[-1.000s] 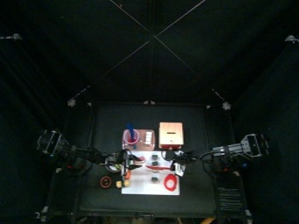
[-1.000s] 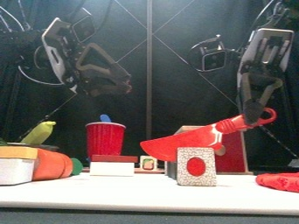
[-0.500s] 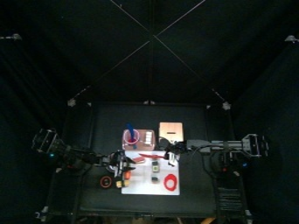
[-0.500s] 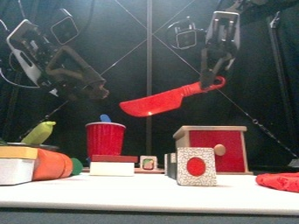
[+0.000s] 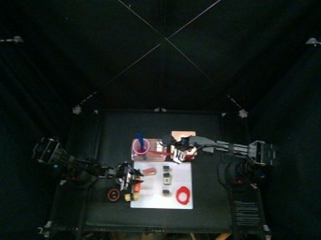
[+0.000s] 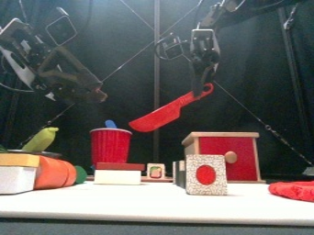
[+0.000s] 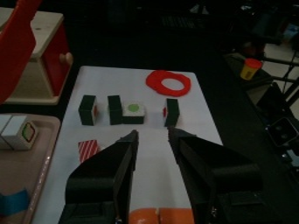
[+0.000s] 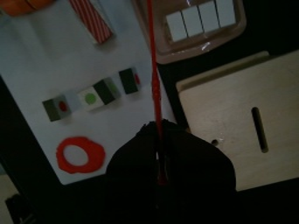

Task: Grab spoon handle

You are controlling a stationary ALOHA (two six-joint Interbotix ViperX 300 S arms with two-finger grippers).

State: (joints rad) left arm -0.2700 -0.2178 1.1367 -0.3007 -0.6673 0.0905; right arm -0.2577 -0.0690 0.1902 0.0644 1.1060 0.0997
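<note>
Black curtains are closing in the small tabletop [image 6: 147, 207], which is crowded along its near edge: a red cup [image 6: 110, 145] at the left, a red box [image 6: 225, 156] right of the middle, a red ring [image 7: 172, 82] lying on the white mat [image 7: 128, 131].

The right tool [image 6: 200, 81] is gripping the red knife [image 6: 168, 108] by its handle end, jaws closed tight on it. Compared with a second ago, it is carrying the knife higher and further left: the blade, which was hanging low just beside the box, is now hovering above the cup and well clear of everything.

The left tool [image 7: 153, 136] is hanging over the mat with its jaws parted and nothing between them; since a second ago that arm has shifted left.

Open air is lying above the objects.
</note>
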